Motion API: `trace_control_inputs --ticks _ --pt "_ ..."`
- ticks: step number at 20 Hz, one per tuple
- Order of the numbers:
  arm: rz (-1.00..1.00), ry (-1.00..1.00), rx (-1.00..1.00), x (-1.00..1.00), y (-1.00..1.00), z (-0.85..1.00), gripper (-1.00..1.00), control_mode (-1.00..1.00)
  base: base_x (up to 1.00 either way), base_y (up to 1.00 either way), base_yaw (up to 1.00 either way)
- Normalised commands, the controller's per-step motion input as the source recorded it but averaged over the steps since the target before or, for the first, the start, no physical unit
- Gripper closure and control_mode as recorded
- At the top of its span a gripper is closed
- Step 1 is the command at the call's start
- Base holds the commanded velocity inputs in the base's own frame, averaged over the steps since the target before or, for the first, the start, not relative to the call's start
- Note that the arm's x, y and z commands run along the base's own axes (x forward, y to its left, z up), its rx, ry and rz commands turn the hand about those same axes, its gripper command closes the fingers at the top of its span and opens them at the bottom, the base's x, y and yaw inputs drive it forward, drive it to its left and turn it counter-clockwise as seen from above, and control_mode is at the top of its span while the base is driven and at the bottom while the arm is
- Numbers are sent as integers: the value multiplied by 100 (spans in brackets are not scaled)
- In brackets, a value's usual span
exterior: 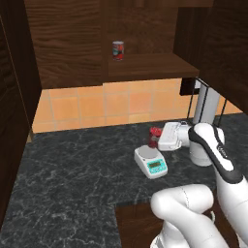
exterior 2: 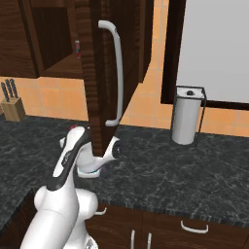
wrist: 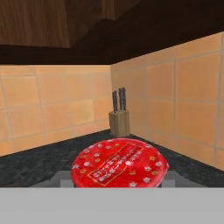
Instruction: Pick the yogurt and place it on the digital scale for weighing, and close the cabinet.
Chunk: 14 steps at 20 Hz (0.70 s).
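The yogurt (exterior: 155,131) is a small red cup just behind the digital scale (exterior: 151,161), at the tip of my gripper (exterior: 156,140), which reaches in from the right with the hand lying level. In the hand view its red patterned lid (wrist: 119,164) sits low and close between the jaws, which seem shut on it; the fingertips are mostly covered. The white scale with its round platter and teal panel stands on the dark counter, nothing on it. The cabinet (exterior: 145,65) is open, and its door (exterior 2: 104,73) with the silver bar handle (exterior 2: 118,73) swings out toward me.
A can (exterior: 118,50) with a red, white and grey label stands on the cabinet shelf. A paper towel holder (exterior 2: 187,114) stands at the right back, a knife block (exterior 2: 12,107) at the left back. The open door hangs over my arm.
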Motion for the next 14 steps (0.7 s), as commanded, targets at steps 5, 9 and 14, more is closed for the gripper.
trace_control_inputs --ticks 5,9,14 --pt "9 0 0 -1 -19 -29 100 -100 0 0 0" --pt "6 0 0 0 -16 -38 100 -100 0 0 0" --pt "3 0 0 3 -5 -24 100 -100 0 0 0"
